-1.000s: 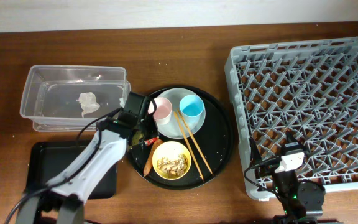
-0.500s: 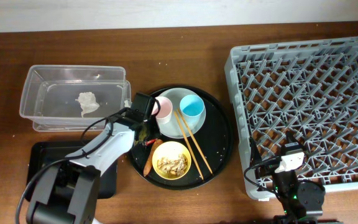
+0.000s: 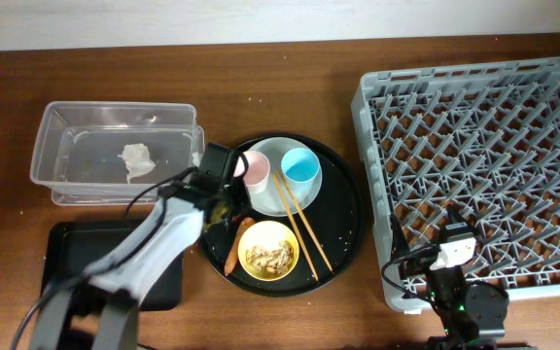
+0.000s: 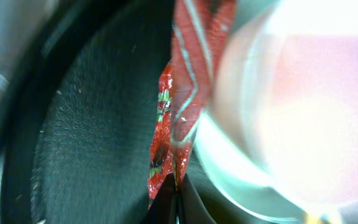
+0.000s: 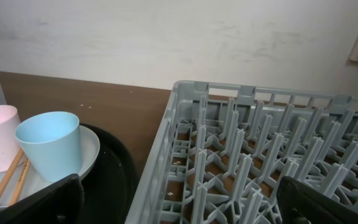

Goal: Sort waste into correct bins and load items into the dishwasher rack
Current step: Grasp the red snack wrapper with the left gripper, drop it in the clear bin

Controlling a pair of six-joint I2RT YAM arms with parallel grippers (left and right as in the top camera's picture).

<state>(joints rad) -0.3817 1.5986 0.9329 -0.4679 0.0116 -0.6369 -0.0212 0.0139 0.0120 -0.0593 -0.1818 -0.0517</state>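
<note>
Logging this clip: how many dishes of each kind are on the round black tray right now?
Cups: 2 (pink cup, blue cup)
Bowls: 1 (yellow bowl)
Plates: 1 (pale plate)
Chopsticks: 2 (wooden pair)
Total: 6
</note>
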